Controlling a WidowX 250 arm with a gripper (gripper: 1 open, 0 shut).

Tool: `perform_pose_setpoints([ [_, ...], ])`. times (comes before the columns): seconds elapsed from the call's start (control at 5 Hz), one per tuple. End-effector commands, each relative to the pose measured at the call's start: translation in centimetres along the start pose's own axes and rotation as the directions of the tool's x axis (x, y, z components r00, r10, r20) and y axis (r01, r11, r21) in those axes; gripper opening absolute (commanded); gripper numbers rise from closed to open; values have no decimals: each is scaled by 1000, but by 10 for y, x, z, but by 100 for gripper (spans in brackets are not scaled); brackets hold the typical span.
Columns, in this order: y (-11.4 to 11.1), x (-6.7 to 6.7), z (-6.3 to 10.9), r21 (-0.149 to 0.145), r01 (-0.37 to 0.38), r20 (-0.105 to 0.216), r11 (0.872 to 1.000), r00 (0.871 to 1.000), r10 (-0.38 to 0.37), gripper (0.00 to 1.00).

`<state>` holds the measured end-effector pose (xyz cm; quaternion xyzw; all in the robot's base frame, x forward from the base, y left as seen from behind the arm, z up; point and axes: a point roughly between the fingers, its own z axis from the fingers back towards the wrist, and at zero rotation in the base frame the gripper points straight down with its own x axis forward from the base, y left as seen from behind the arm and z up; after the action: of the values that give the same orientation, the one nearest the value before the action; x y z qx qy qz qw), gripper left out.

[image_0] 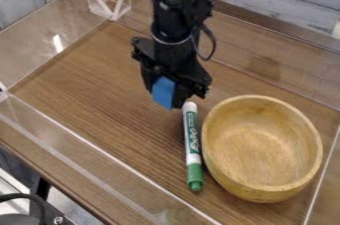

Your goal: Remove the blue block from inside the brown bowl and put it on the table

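My black gripper (165, 92) is shut on the blue block (163, 93), its fingers at the block's sides. The block hangs low, at or just above the table (93, 90), left of the brown bowl (261, 147); I cannot tell whether it touches the wood. The bowl sits at the right front, light wood, with nothing in it. The arm reaches down from the upper middle of the view.
A green-and-white marker (193, 145) lies on the table just left of the bowl, its tip close to the gripper. Clear acrylic walls (54, 129) run around the table's edges. A clear bracket (106, 5) stands at the back left.
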<state>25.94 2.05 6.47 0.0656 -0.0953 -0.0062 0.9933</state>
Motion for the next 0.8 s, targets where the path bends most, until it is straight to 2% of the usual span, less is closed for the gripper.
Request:
perform_pose_setpoints([
  [0.0,5,11,2,-5,-3,44,1000,999,3,0],
  [0.4,9,16,-5,-12,9,57,1000,998,-8,0],
  [0.6,9,17,-8,-14,13,60,1000,998,-12,100],
])
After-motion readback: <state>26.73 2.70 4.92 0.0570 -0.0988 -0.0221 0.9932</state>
